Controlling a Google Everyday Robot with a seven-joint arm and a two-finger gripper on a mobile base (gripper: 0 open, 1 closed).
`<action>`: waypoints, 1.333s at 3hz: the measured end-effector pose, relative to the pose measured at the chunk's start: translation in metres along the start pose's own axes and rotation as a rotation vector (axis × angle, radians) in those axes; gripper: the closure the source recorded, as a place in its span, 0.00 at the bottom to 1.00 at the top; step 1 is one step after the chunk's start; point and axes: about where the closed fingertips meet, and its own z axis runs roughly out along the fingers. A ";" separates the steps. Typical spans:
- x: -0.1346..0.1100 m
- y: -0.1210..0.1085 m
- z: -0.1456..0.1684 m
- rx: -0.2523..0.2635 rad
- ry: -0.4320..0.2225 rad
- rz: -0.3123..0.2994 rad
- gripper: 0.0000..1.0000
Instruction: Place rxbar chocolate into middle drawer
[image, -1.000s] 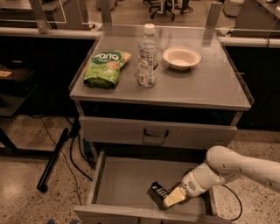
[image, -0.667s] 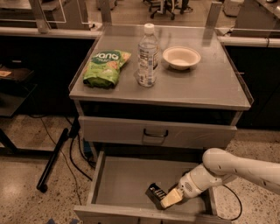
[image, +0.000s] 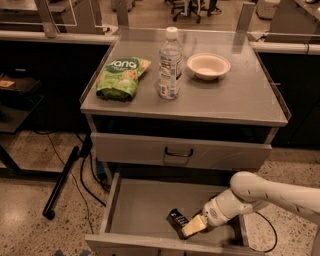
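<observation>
Slightly further left than before: end effector (image: 190, 228), tight on rxbar chocolate (image: 176, 218), inside middle drawer (image: 141, 206).

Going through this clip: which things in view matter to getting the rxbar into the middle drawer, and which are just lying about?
Part of the job:
rxbar chocolate, low inside the open middle drawer
gripper, down in that drawer at the bar's right end

Just lying about, on the cabinet top:
green snack bag
water bottle
bowl
</observation>
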 end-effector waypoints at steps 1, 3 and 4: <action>-0.003 -0.008 0.004 -0.004 -0.021 0.027 1.00; -0.001 -0.015 0.010 -0.002 -0.030 0.049 0.77; -0.001 -0.015 0.010 -0.002 -0.030 0.049 0.54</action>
